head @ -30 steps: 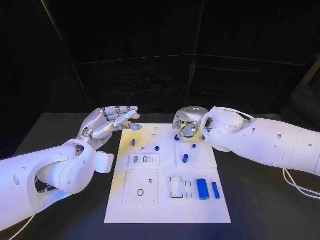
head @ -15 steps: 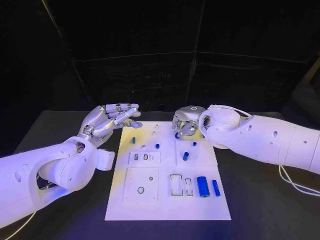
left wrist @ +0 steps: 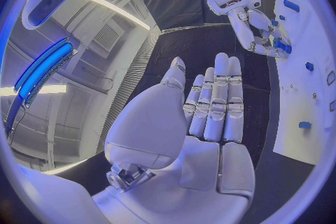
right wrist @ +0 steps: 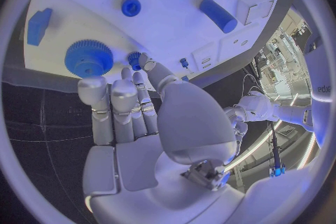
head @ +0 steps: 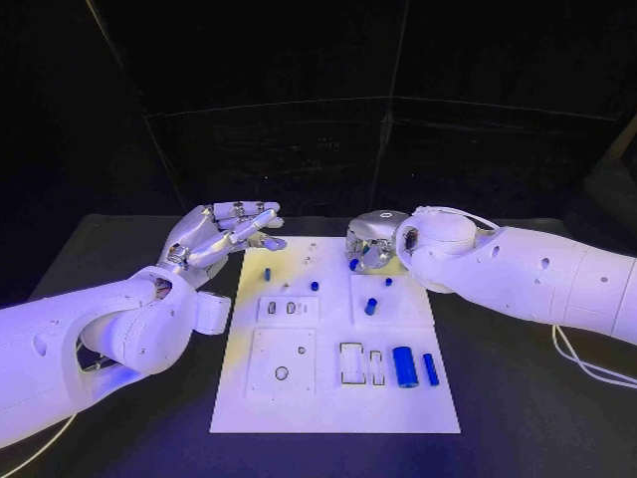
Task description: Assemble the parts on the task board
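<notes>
The right hand (head: 367,242) is hovering at the far edge of the board (head: 333,418), over its right half, fingers hanging down toward the plate. From the right wrist view its fingers (right wrist: 115,106) are bent and side by side, holding nothing; their tips are sitting just beside a blue gear (right wrist: 89,57) and a smaller blue toothed part (right wrist: 134,59). Whether a fingertip is touching either part, I cannot tell.

The gear is lying directly ahead of the right fingertips, in line with the fingers. It is round and flat, with no long axis to align to, so approach angle should matter little; my reading is that the hand needs only a short reach forward and down.

The left hand (head: 215,239) is waiting off the board's far left corner, above the counter (head: 520,418), fingers loosely spread and empty. It is well apart from the gear, so the right hand is clearly the nearer one.

Other blue parts: a large cylinder (head: 403,366) and a slim bar (head: 429,369) are lying side by side at the near right of the board, long axes running near to far.
</notes>
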`<action>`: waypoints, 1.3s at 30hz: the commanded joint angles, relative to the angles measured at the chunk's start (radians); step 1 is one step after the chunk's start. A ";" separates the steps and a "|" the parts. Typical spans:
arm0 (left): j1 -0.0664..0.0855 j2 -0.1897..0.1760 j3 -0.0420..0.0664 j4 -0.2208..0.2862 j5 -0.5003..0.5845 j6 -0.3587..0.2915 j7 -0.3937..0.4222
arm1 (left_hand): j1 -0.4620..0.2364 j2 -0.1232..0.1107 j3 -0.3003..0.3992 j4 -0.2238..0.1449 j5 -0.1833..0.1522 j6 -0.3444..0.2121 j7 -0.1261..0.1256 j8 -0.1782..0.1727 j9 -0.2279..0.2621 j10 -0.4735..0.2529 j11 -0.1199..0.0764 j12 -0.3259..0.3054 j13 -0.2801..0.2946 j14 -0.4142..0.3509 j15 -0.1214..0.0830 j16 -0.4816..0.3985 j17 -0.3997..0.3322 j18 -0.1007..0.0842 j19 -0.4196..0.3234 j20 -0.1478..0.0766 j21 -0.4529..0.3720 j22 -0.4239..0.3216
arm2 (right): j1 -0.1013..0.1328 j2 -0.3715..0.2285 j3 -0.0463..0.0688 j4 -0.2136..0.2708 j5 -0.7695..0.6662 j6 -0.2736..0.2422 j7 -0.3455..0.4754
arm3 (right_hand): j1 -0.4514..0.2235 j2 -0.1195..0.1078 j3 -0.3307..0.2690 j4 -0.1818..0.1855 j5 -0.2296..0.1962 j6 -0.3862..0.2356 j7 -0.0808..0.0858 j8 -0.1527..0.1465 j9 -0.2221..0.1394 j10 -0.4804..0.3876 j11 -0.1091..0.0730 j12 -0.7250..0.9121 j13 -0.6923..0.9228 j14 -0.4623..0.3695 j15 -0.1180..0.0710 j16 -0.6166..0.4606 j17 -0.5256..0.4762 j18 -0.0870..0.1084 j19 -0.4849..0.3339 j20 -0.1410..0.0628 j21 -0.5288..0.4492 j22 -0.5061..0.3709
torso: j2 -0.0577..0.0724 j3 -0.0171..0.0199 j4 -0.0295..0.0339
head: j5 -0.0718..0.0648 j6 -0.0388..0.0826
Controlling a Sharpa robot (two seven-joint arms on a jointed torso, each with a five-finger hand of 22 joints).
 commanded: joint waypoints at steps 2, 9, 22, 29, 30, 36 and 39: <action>0.001 0.001 0.001 0.000 -0.006 0.016 0.004 | 0.002 0.015 -0.007 -0.002 0.001 0.000 0.007 -0.005 -0.001 -0.001 0.003 -0.006 -0.001 -0.007 -0.002 -0.005 0.003 0.003 -0.007 0.001 -0.006 -0.001 | 0.000 0.002 0.000 -0.003 -0.002 0.032 0.000 | -0.011 0.001 0.014 -0.001 -0.002 0.013 0.003 0.001 0.001 0.004 0.002 0.006 0.001 0.017 0.008 0.009 0.003 -0.014 0.005 0.001 0.009 0.004 | -0.001 -0.0006 -0.0001 | 0.001 -0.003; 0.001 0.002 0.001 0.001 -0.006 0.017 0.004 | 0.002 0.015 -0.007 -0.002 0.001 0.000 0.007 -0.005 -0.001 -0.001 0.003 -0.006 -0.001 -0.007 -0.002 -0.005 0.003 0.003 -0.007 0.001 -0.006 -0.001 | -0.001 0.006 0.000 -0.009 -0.002 0.035 0.002 | -0.015 0.003 0.041 -0.001 -0.001 0.025 0.003 0.002 0.002 0.013 0.001 0.009 0.000 0.014 0.008 0.024 0.011 -0.016 0.007 0.002 0.019 0.015 | -0.001 -0.0008 -0.0003 | 0.001 -0.004; 0.001 0.004 0.001 -0.001 -0.006 0.019 0.003 | 0.002 0.015 -0.007 -0.002 0.001 0.000 0.007 -0.005 -0.001 -0.001 0.003 -0.006 -0.001 -0.007 -0.002 -0.005 0.003 0.003 -0.007 0.001 -0.006 -0.001 | -0.005 0.018 0.000 -0.028 0.002 0.031 0.009 | -0.035 0.015 0.103 0.017 -0.007 0.054 -0.001 0.004 0.004 0.036 -0.004 0.014 0.000 0.010 0.005 0.048 0.021 -0.018 0.009 0.000 0.036 0.035 | 0.002 -0.0009 -0.0001 | 0.004 -0.007; 0.001 0.005 0.001 -0.001 -0.006 0.021 0.003 | 0.004 0.017 -0.006 -0.003 0.002 0.001 0.007 -0.006 -0.001 -0.001 0.003 -0.007 -0.001 -0.007 -0.002 -0.005 0.005 0.003 -0.007 0.001 -0.006 -0.002 | -0.007 0.025 0.000 -0.035 0.003 0.000 0.013 | -0.034 0.025 0.143 0.029 -0.026 0.084 -0.008 0.012 0.008 0.061 -0.012 0.020 0.002 0.009 -0.001 0.062 0.028 -0.020 0.014 -0.004 0.048 0.051 | 0.001 -0.0007 0.0003 | 0.004 -0.010; 0.001 0.005 0.001 -0.001 -0.006 0.022 0.002 | 0.004 0.017 -0.006 -0.003 0.002 0.001 0.007 -0.006 -0.001 -0.001 0.003 -0.007 -0.001 -0.007 -0.002 -0.005 0.005 0.003 -0.007 0.001 -0.006 -0.002 | -0.007 0.025 0.000 -0.035 0.003 -0.007 0.015 | -0.033 0.027 0.151 0.030 -0.031 0.090 -0.010 0.014 0.009 0.067 -0.014 0.021 0.003 0.009 -0.002 0.064 0.029 -0.020 0.015 -0.006 0.050 0.053 | 0.001 -0.0007 0.0004 | 0.004 -0.010; 0.001 0.003 0.001 -0.001 -0.006 0.023 0.001 | 0.004 0.017 -0.006 -0.003 0.002 0.001 0.007 -0.006 -0.001 -0.001 0.003 -0.007 -0.001 -0.007 -0.002 -0.005 0.005 0.003 -0.007 0.001 -0.006 -0.002 | -0.007 0.011 0.001 -0.010 0.006 -0.070 0.023 | -0.030 0.027 0.179 0.037 -0.039 0.112 -0.014 0.019 0.013 0.090 -0.020 0.024 0.005 0.009 -0.007 0.072 0.031 -0.022 0.021 -0.010 0.060 0.066 | 0.000 -0.0018 -0.0007 | 0.009 -0.008; 0.002 0.001 0.001 -0.003 -0.006 0.023 0.001 | 0.004 0.017 -0.006 -0.003 0.002 0.001 0.007 -0.006 -0.001 -0.001 0.003 -0.007 -0.001 -0.007 -0.002 -0.005 0.005 0.003 -0.007 0.001 -0.006 -0.002 | -0.007 0.008 0.001 0.002 0.017 -0.113 0.024 | -0.031 0.025 0.182 0.038 -0.039 0.114 -0.013 0.019 0.013 0.092 -0.021 0.024 0.005 0.008 -0.007 0.069 0.024 -0.022 0.020 -0.011 0.059 0.065 | 0.000 -0.0023 -0.0012 | 0.008 -0.004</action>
